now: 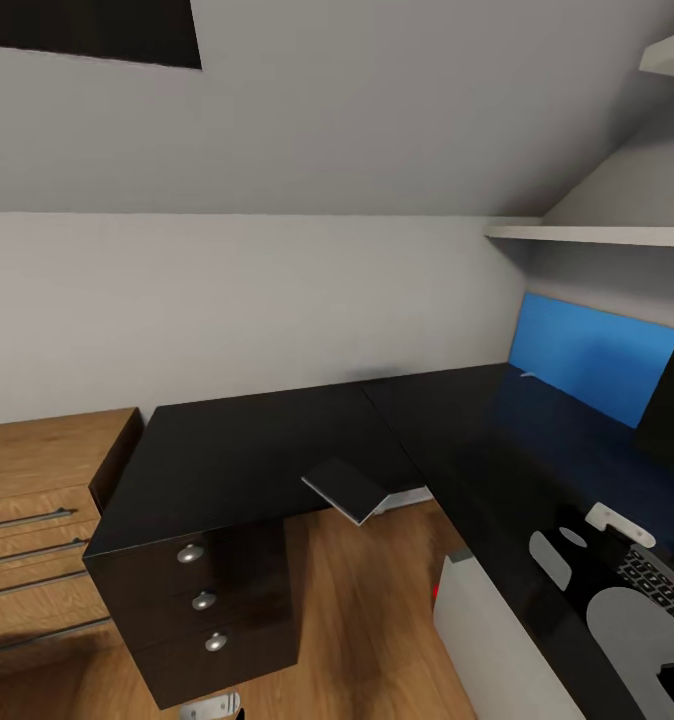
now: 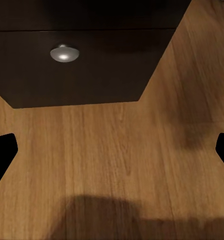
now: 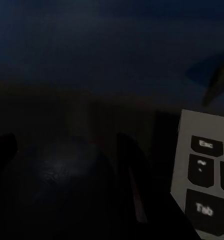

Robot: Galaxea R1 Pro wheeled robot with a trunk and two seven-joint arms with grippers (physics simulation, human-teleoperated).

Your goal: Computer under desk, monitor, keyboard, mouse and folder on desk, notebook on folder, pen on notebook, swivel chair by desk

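Wooden counter (image 1: 37, 480) with long bar handles at far left, beside the desk. Desk (image 1: 247, 450): black, L-shaped, one wing running along the back wall, the other down the right side; blue back panel (image 1: 592, 355) behind the right wing. Drawers (image 1: 202, 600): three, dark, each with a round silver knob, under the left end of the desk; one knob (image 2: 64, 53) also appears in the left wrist view above wood floor (image 2: 116, 165). Dark flat sheet (image 1: 345, 488): tilted, projecting off the desk's inner front edge. Computer (image 1: 497, 640): pale boxy case on the floor under the right wing. Pen (image 1: 528, 375): small pale stick on the desk close to the blue panel. Monitor (image 1: 672, 400): black, standing at the right edge on the desk. Keyboard (image 1: 657, 580): dark keys, lying on the right wing near the monitor; its corner with Esc and Tab keys (image 3: 204, 185) shows in the right wrist view. Mouse (image 3: 59, 185): dark, rounded, on the desk just beside the keyboard. Left gripper (image 2: 112, 150): fingertips spread wide apart, nothing between them. Right gripper (image 3: 67, 165): dark fingers on either side of the mouse; whether they press it cannot be told.
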